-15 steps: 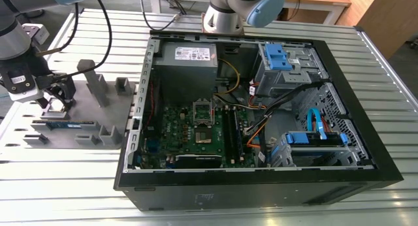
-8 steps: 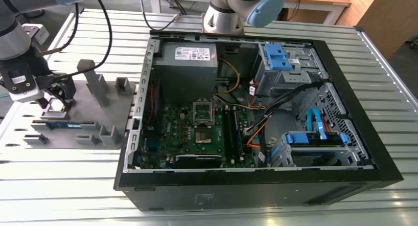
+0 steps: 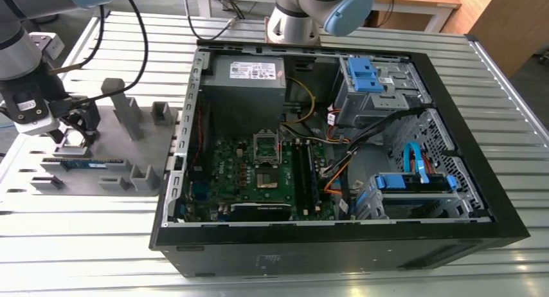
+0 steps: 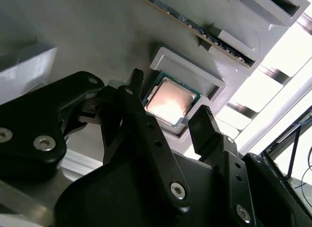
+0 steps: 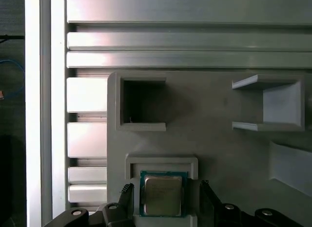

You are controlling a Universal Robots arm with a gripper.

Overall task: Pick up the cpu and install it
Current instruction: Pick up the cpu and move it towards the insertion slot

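— Gripper (image 3: 76, 135) in the exterior view?
— Low over the grey fixture plate (image 3: 120, 152) on the surface (image 3: 86, 245), at that view's left; computer case (image 3: 343, 149) beside it.
— Second wrist view?
— Spread open, holding nothing; cpu (image 4: 170, 100) lies in its pocket between the fingers (image 4: 207, 122).
— First wrist view?
— cpu (image 5: 162, 195) seated flat; fingers apart on either side.

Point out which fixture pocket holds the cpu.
The low-walled pocket nearest the gripper: the cpu lies flat in it, while the holder beside it has a memory stick in it.
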